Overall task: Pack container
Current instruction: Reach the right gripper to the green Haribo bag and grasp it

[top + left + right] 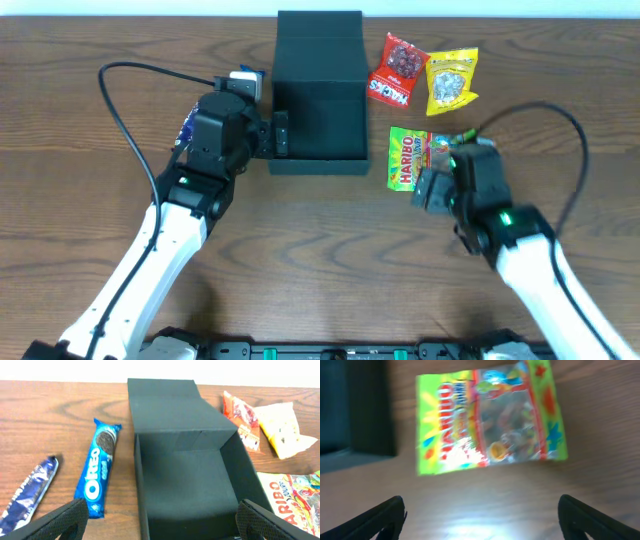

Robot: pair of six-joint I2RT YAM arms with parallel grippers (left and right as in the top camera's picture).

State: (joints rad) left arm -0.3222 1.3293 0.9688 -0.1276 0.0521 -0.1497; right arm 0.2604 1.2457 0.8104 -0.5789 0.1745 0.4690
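The dark container stands open at the back centre, its lid flipped back and its inside bare. My left gripper is open and empty at the container's left wall. In the left wrist view its fingers spread wide across the container's near side. A green Haribo bag lies flat to the right of the container. My right gripper is open and empty just in front of that bag. In the right wrist view the bag lies beyond the fingers, apart from them.
A red packet and a yellow packet lie at the back right. An Oreo pack and a blue-white wrapper lie left of the container, mostly hidden under my left arm in the overhead view.
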